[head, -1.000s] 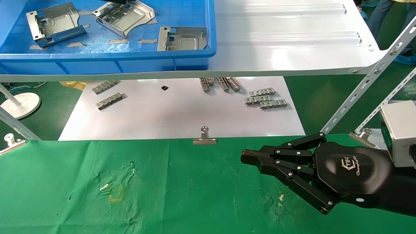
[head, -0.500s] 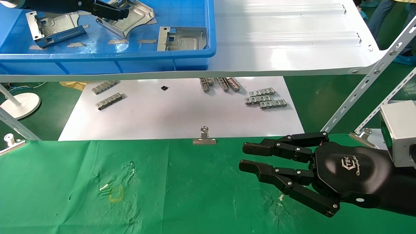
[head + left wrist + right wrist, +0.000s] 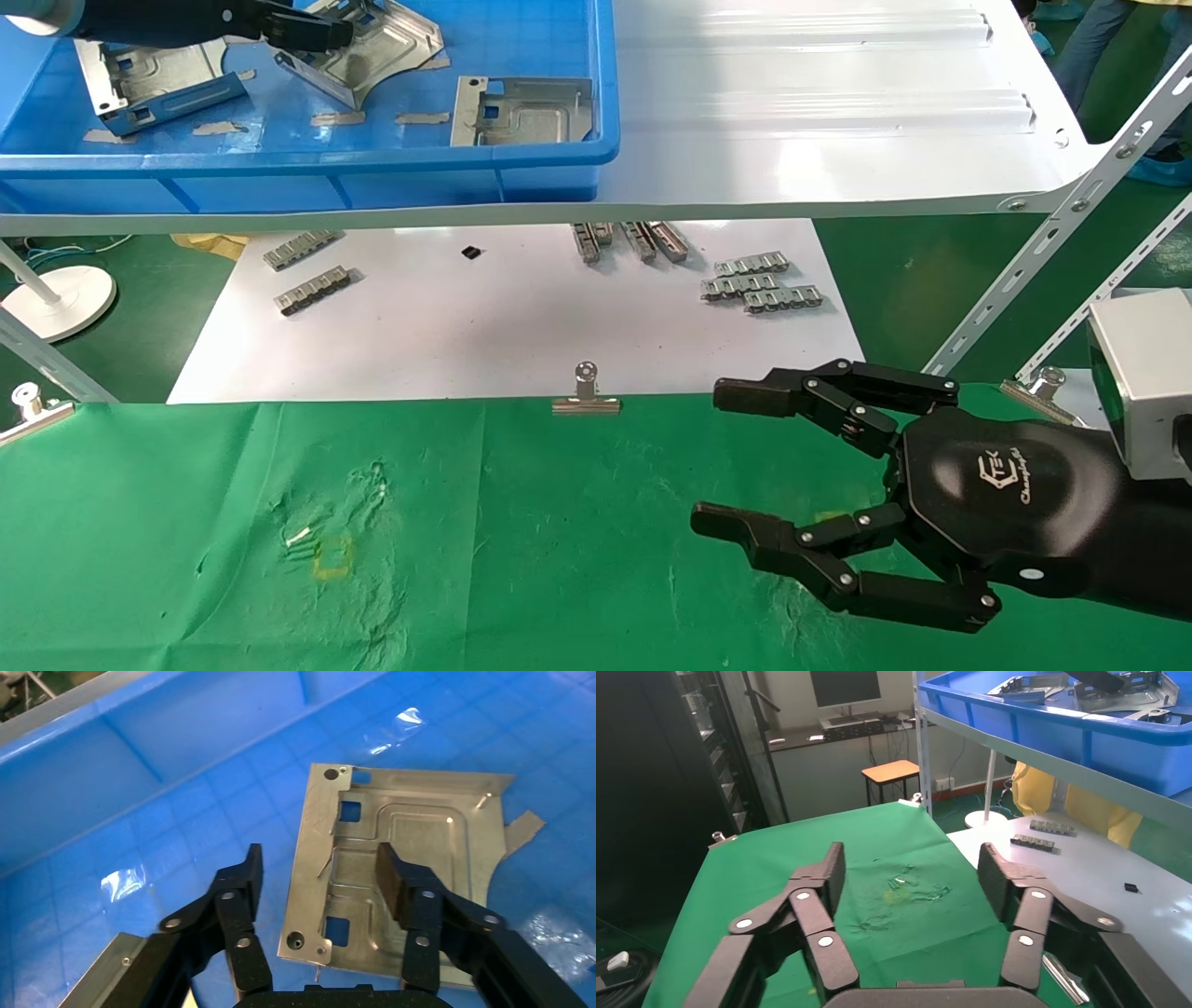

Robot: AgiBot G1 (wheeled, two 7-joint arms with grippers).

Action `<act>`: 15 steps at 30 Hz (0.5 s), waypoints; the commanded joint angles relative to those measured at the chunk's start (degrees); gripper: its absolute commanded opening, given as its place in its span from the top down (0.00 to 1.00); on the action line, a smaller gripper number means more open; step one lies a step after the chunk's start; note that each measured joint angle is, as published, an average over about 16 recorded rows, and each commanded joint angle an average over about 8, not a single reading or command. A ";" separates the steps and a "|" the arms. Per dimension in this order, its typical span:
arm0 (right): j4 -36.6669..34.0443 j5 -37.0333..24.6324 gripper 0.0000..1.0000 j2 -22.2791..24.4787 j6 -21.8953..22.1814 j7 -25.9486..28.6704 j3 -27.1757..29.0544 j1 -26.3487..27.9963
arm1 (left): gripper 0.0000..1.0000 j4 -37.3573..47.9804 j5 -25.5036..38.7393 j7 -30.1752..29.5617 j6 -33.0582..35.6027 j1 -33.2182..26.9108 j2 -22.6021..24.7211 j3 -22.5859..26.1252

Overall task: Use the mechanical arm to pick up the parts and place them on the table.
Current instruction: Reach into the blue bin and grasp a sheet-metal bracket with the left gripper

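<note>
Three silver-grey parts lie in the blue bin: a left one (image 3: pixel 149 75), a middle one (image 3: pixel 372 51) and a right one (image 3: pixel 526 110). My left gripper (image 3: pixel 321 33) is open above the middle part (image 3: pixel 429 825). In the left wrist view (image 3: pixel 320 874) one finger hangs over the part's face and the other over the bin floor beside its edge. It holds nothing. My right gripper (image 3: pixel 726 457) is wide open and empty, low over the right side of the green table (image 3: pixel 521 559). It also shows in the right wrist view (image 3: pixel 909 874).
The blue bin (image 3: pixel 307 158) stands on a glossy white shelf (image 3: pixel 819 112) above the table's far side. Below the shelf a white sheet (image 3: pixel 521 326) carries small ridged strips (image 3: pixel 759 284). A binder clip (image 3: pixel 586 396) holds the cloth edge. Slanted shelf braces (image 3: pixel 1024 270) stand at the right.
My right gripper has gone from shut to wide open, staying in place. My left arm has come into view over the bin, above the middle part.
</note>
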 commanded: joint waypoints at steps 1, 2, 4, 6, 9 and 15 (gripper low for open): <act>0.00 0.00 0.00 0.00 0.00 0.00 0.00 0.00 | 1.00 0.68 0.11 -0.22 -0.58 -0.02 0.28 0.06; 0.00 0.00 0.00 0.00 0.00 0.00 0.00 0.00 | 1.00 0.84 0.15 -0.18 -0.76 -0.02 0.37 0.09; 0.00 0.00 0.00 0.00 0.00 0.00 0.00 0.00 | 1.00 1.10 0.22 -0.04 -1.05 -0.02 0.52 0.13; 0.00 0.00 0.00 0.00 0.00 0.00 0.00 0.00 | 1.00 1.32 0.31 0.11 -1.34 -0.02 0.66 0.19; 0.00 0.00 0.00 0.00 0.00 0.00 0.00 0.00 | 1.00 1.65 0.34 0.26 -1.74 0.01 0.87 0.21; 0.00 0.00 0.00 0.00 0.00 0.00 0.00 0.00 | 1.00 1.86 -0.33 0.87 -2.02 0.16 0.82 -0.26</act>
